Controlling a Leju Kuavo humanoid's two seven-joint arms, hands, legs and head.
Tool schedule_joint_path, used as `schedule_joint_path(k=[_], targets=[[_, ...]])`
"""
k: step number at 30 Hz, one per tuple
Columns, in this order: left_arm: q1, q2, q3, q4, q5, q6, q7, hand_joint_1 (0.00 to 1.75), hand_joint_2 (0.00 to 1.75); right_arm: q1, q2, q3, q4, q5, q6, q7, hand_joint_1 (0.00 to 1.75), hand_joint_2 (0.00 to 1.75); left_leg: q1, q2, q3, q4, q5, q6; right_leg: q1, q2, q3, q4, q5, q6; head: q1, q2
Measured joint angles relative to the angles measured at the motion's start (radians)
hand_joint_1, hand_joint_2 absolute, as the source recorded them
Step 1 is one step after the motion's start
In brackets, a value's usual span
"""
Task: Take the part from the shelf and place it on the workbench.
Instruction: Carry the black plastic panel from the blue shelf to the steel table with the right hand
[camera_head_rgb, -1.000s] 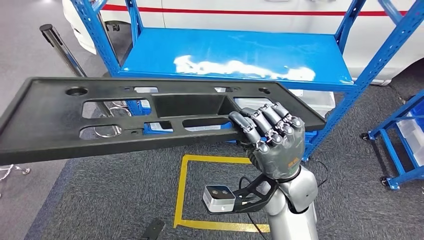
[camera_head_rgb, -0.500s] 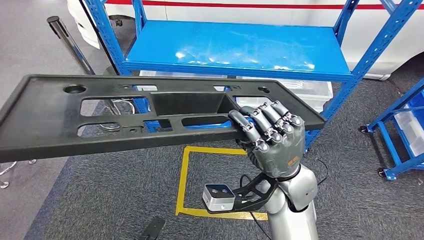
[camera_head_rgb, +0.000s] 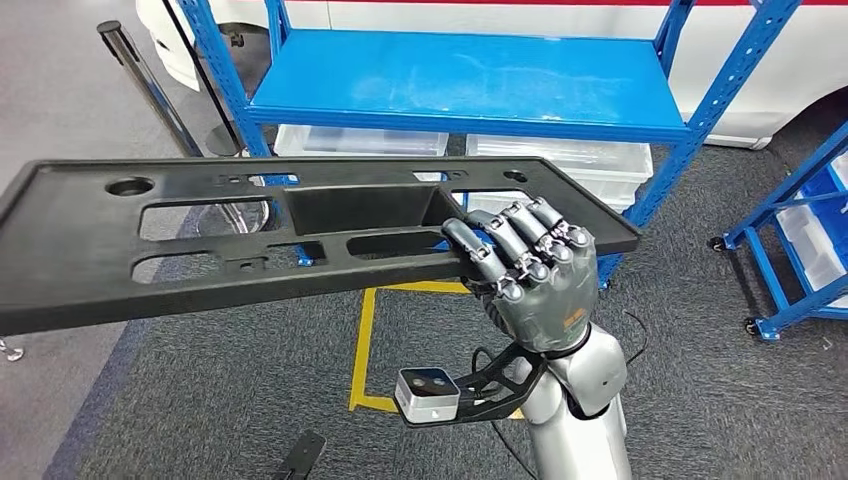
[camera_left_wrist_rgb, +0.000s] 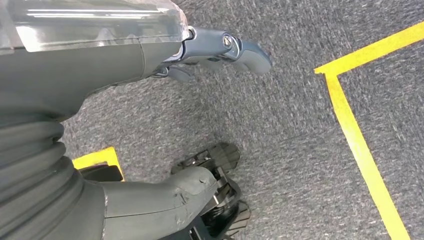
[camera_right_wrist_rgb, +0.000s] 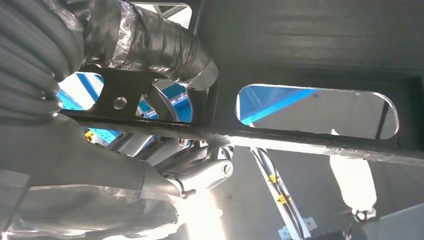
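one blue shelf (camera_head_rgb: 460, 80) stands beyond the right hand (camera_head_rgb: 535, 285), its top board bare, with pale bins (camera_head_rgb: 565, 160) beneath it. nearer, the long black part (camera_head_rgb: 250, 235) is carried level in the air, stretching far out to the left of that hand, whose fingers wrap over its near edge by the right end. below the hand, yellow tape (camera_head_rgb: 365, 330) marks the grey carpet (camera_head_rgb: 200, 400). the left hand (camera_left_wrist_rgb: 220, 47) hangs over the carpet, fingers loosely spread, holding nothing.

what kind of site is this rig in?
Probably a factory or workshop test bay: blue steel shelving with clear bins beneath, yellow floor tape on grey carpet, and a large black moulded part gripped by the right hand.
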Motion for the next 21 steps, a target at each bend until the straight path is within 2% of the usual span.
schedule_joint_path(k=[1,2,3,5,6,7,8,10,11,12,13,15,16,17,18,20,21], targets=[[0.001,0.002,0.000,0.000,0.002,-0.001,-0.002,0.00,1.75,-0.003,0.001,0.005,0.005,0.003,0.000,0.004,1.75,1.75,0.002,-0.001,-0.007,0.010,-0.013,-0.007,-0.001,-0.002,-0.006,-0.003,0.009,-0.010,0.000,0.000],[0.002,0.005,0.001,0.000,0.003,-0.001,-0.003,0.00,1.75,-0.005,0.002,0.009,0.009,0.005,0.000,0.007,1.75,1.75,0.004,-0.002,-0.019,0.037,-0.043,-0.012,-0.002,-0.003,-0.013,-0.006,0.018,-0.019,0.000,0.000],[0.003,0.006,0.001,0.000,0.003,-0.001,-0.004,0.00,1.75,-0.007,0.003,0.013,0.013,0.006,0.000,0.010,1.75,1.75,0.006,-0.003,-0.035,0.085,-0.086,-0.016,-0.002,-0.005,-0.022,-0.007,0.026,-0.025,-0.001,0.000],[0.005,0.010,0.003,0.000,0.003,-0.001,-0.004,0.00,1.75,-0.009,0.003,0.018,0.020,0.006,0.000,0.012,1.75,1.75,0.007,-0.003,-0.071,0.208,-0.167,-0.023,0.001,-0.006,-0.045,-0.006,0.042,-0.031,-0.001,0.000],[0.005,0.011,0.004,0.000,0.003,-0.001,-0.004,0.00,1.75,-0.010,0.003,0.019,0.024,0.007,0.000,0.012,1.75,1.75,0.007,-0.003,-0.076,0.250,-0.182,-0.024,0.003,-0.007,-0.056,-0.005,0.050,-0.031,-0.001,0.000],[0.006,0.013,0.004,0.000,0.003,-0.001,-0.004,0.00,1.75,-0.011,0.003,0.021,0.028,0.008,0.000,0.013,1.75,1.75,0.006,-0.003,-0.066,0.261,-0.179,-0.023,0.005,-0.007,-0.067,-0.004,0.058,-0.031,-0.001,0.000],[0.006,0.014,0.005,0.000,0.003,-0.002,-0.004,0.00,1.75,-0.011,0.003,0.022,0.031,0.009,0.000,0.014,1.75,1.75,0.006,-0.003,-0.037,0.234,-0.158,-0.020,0.006,-0.007,-0.077,-0.003,0.064,-0.030,-0.001,0.000],[0.004,0.017,0.006,0.000,0.002,-0.003,-0.004,0.00,1.75,-0.013,0.004,0.025,0.035,0.012,0.000,0.018,1.75,1.75,0.003,-0.004,0.059,0.101,-0.117,-0.009,0.008,-0.006,-0.089,-0.002,0.076,-0.025,-0.001,0.000],[0.003,0.018,0.006,0.000,0.001,-0.004,-0.004,0.00,1.75,-0.015,0.004,0.026,0.036,0.014,0.000,0.019,1.75,1.75,0.000,-0.005,0.101,0.037,-0.108,-0.004,0.008,-0.006,-0.093,-0.002,0.082,-0.021,-0.001,0.000],[0.001,0.018,0.006,0.000,0.000,-0.004,-0.004,0.00,1.75,-0.017,0.005,0.027,0.037,0.016,0.000,0.019,1.75,1.75,-0.003,-0.007,0.126,-0.006,-0.106,0.002,0.007,-0.007,-0.094,-0.004,0.089,-0.016,-0.001,0.000],[0.001,0.019,0.006,0.000,-0.001,-0.005,-0.003,0.00,1.75,-0.018,0.006,0.027,0.038,0.018,0.000,0.018,1.75,1.75,-0.007,-0.008,0.135,-0.026,-0.108,0.006,0.006,-0.007,-0.095,-0.007,0.096,-0.009,-0.001,0.000],[0.000,0.019,0.006,0.000,-0.004,-0.005,0.000,0.00,1.75,-0.021,0.006,0.027,0.041,0.020,0.000,0.014,1.75,1.75,-0.008,-0.007,0.131,-0.040,-0.091,0.017,0.007,-0.007,-0.096,-0.016,0.109,0.003,0.000,0.000],[-0.001,0.019,0.005,0.000,-0.007,-0.006,0.002,0.00,1.75,-0.022,0.006,0.027,0.041,0.020,0.000,0.011,1.75,1.75,-0.006,-0.005,0.128,-0.048,-0.080,0.023,0.008,-0.006,-0.100,-0.013,0.103,0.008,0.000,0.000],[-0.003,0.018,0.005,0.000,-0.009,-0.007,0.003,0.00,1.75,-0.022,0.006,0.027,0.041,0.020,0.000,0.007,1.75,1.75,-0.004,-0.003,0.124,-0.055,-0.069,0.029,0.009,-0.004,-0.109,0.007,0.080,0.013,0.000,0.000],[-0.005,0.017,0.005,0.000,-0.012,-0.007,0.004,0.00,1.75,-0.023,0.006,0.027,0.042,0.018,0.000,0.004,1.75,1.75,-0.003,-0.001,0.118,-0.059,-0.059,0.035,0.009,-0.003,-0.125,0.048,0.041,0.016,0.000,0.000],[-0.008,0.014,0.005,0.000,-0.014,-0.007,0.005,0.00,1.75,-0.024,0.006,0.027,0.043,0.014,0.000,-0.003,1.75,1.75,-0.004,0.001,0.098,-0.057,-0.046,0.043,0.006,-0.001,-0.165,0.172,-0.045,0.021,0.000,0.000],[-0.008,0.014,0.005,0.000,-0.014,-0.006,0.006,0.00,1.75,-0.024,0.006,0.027,0.043,0.011,0.000,-0.005,1.75,1.75,-0.005,0.002,0.088,-0.053,-0.040,0.044,0.005,-0.001,-0.178,0.225,-0.067,0.023,0.000,0.000]])
